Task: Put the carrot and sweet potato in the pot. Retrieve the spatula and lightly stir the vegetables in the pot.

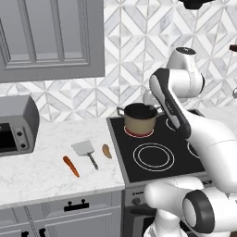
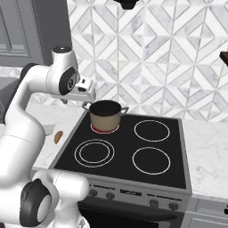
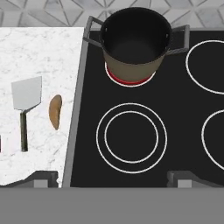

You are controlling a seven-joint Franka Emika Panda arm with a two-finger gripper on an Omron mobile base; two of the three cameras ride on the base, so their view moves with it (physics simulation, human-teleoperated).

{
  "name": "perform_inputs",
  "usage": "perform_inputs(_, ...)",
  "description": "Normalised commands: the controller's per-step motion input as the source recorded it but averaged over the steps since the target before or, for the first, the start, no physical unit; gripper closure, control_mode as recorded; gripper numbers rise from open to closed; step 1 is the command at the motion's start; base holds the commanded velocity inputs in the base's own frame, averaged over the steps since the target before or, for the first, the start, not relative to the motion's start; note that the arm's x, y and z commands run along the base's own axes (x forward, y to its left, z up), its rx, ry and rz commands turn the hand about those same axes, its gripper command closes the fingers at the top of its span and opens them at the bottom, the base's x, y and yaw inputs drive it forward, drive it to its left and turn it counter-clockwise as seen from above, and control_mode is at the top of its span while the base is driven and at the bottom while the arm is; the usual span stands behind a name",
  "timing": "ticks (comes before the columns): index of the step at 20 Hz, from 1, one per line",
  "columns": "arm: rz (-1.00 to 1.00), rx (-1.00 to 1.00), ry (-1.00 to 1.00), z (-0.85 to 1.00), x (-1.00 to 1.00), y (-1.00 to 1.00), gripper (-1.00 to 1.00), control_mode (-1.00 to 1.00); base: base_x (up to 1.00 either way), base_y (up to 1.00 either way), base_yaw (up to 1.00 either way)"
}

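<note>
Open gripper (image 3: pixel 112 177) hangs empty over the stovetop (image 3: pixel 131 170), pot (image 3: pixel 134 41) waiting on its burner, sweet potato (image 3: pixel 55 111), spatula (image 3: pixel 26 105) and carrot (image 1: pixel 71 166) within reach on the counter (image 1: pixel 41 171).

pot (image 2: pixel 105 116) on stove (image 2: pixel 129 153), sweet potato (image 2: pixel 58 136) on counter (image 2: pixel 53 116)

I saw a matt tan pot (image 3: pixel 131 65) with dull black interior on a glossy black glass-looking stovetop (image 3: pixel 131 175). The counter (image 1: pixel 41 162) looked like polished white marble; spatula (image 3: pixel 26 94) blade flat matt grey, sweet potato (image 3: pixel 55 111) smooth-skinned.
</note>
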Motion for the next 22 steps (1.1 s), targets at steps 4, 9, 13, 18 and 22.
perform_inputs(4, 0.0, 0.0, 0.0, 0.0, 0.0, 0.0, -1.0, 1.0, 0.18, 0.3, 0.0)
perform_inputs(9, 0.0, 0.0, 0.0, 0.0, 0.0, 0.0, -1.0, 1.0, 0.02, 0.04, 0.0)
perform_inputs(13, 0.0, 0.0, 0.0, 0.0, 0.0, 0.0, -1.0, 1.0, 0.0, 0.0, 0.0)
perform_inputs(18, 0.01, 0.0, 0.02, -0.09, 0.01, 0.17, -1.0, -1.0, 0.0, 0.01, 0.0)
perform_inputs(22, 0.07, 0.0, 0.06, -0.32, 0.0, 0.75, -1.0, -1.0, 0.0, 0.0, 0.0)
